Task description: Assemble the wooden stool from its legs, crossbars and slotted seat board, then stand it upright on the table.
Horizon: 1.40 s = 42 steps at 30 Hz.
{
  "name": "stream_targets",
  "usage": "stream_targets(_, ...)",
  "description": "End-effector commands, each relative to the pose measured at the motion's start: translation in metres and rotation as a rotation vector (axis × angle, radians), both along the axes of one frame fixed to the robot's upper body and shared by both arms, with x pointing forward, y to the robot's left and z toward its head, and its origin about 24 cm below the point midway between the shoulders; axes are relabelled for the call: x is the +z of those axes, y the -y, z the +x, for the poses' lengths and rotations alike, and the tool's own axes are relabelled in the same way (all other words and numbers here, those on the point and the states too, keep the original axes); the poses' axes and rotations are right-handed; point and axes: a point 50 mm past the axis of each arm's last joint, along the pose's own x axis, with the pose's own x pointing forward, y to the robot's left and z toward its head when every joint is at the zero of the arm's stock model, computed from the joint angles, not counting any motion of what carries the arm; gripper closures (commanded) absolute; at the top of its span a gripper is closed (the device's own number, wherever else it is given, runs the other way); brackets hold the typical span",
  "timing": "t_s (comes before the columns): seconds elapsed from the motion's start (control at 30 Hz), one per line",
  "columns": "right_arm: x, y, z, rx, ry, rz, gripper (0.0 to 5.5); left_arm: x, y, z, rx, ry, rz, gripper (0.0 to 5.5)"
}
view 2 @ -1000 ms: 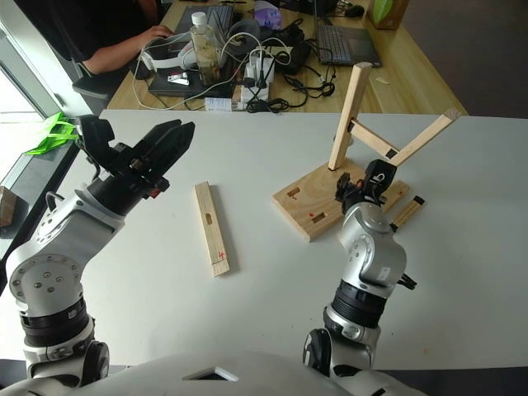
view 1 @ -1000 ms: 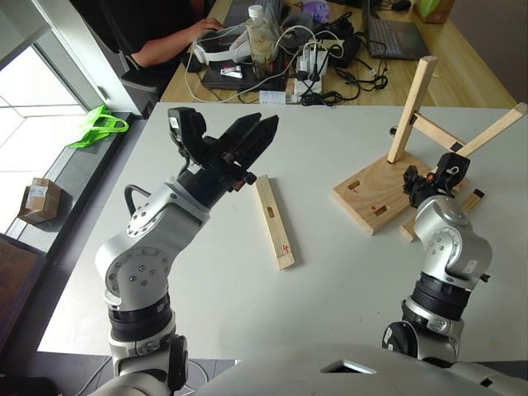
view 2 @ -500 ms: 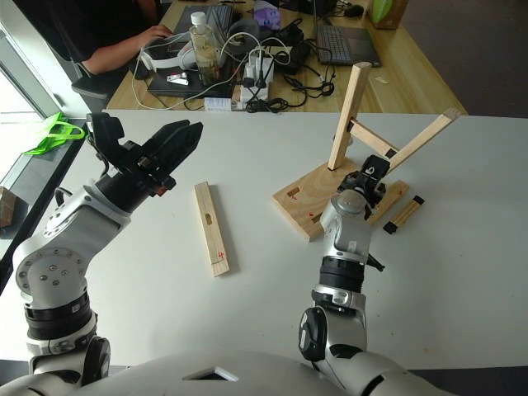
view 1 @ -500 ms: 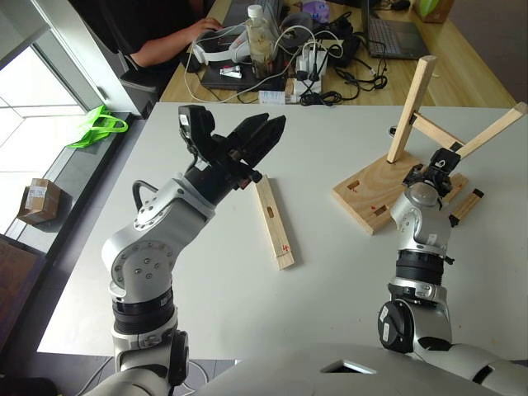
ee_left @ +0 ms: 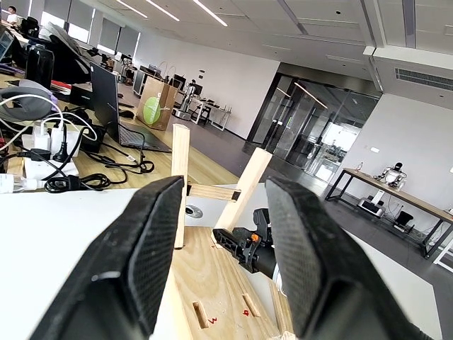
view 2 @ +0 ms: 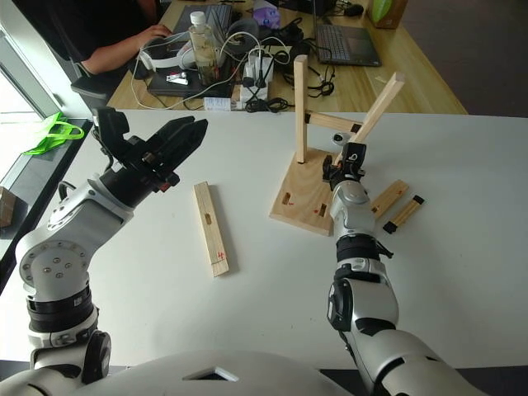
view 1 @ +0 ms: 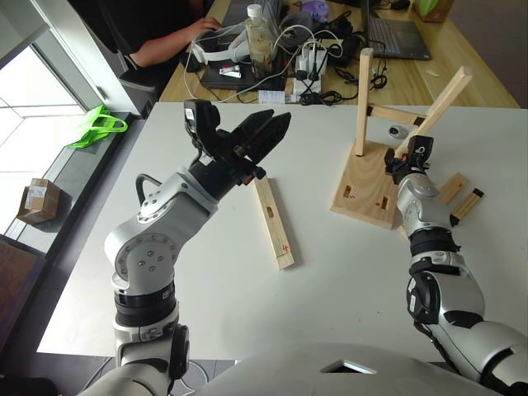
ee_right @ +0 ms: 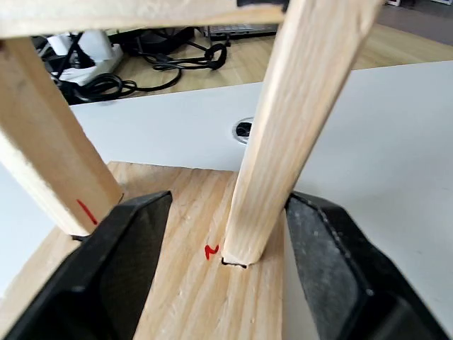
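I count one seat board (view 1: 363, 194), two legs (view 1: 363, 103) standing in it, one crossbar (view 1: 394, 114) joining them, one long slotted piece (view 1: 274, 221) lying loose on the bench, and one long and one short piece (view 1: 451, 188) at the board's 3 o'clock.

The seat board (view 1: 369, 191) is seen in pale wood with small red marks, as is the loose leg (view 1: 273, 220). The table (view 1: 247, 313) is coloured plain white. The left gripper (view 1: 276, 124) is finished in black. A bag (view 1: 99, 126) is coloured bright green.
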Motion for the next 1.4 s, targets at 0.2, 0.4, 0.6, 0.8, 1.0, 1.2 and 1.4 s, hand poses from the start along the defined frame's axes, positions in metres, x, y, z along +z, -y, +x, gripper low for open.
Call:
stream_targets(0.2, -0.012, -0.034, -0.012, 0.385, -0.091, -0.017, 2.56, -0.007, 0.002, 0.001, -0.001, -0.018, 0.05, 3.36)
stream_targets(0.4, -0.007, -0.014, -0.03, 0.507, -0.101, -0.199, 2.56, -0.039, -0.026, -0.001, 0.28, -0.175, 0.184, 3.36)
stream_targets(0.6, -0.011, -0.008, -0.068, 0.746, -0.211, -0.299, 2.56, -0.065, -0.057, -0.006, 0.5, -0.326, 0.46, 3.36)
stream_targets(0.8, -0.017, -0.022, -0.087, 0.814, -0.28, -0.251, 2.56, -0.077, -0.062, -0.007, 0.468, -0.378, 0.687, 3.36)
stream_targets(1.0, 0.002, -0.015, -0.08, 0.713, -0.177, -0.234, 2.56, -0.087, -0.061, -0.012, 0.417, -0.433, 0.738, 3.36)
stream_targets(1.2, 0.048, 0.066, -0.052, 0.128, 0.049, -0.217, 2.56, -0.083, -0.067, -0.015, 0.518, -0.409, 0.697, 3.36)
stream_targets(1.4, 0.012, 0.11, -0.088, -0.297, -0.181, -0.235, 2.56, -0.086, -0.065, -0.019, 0.537, -0.419, 0.698, 3.36)
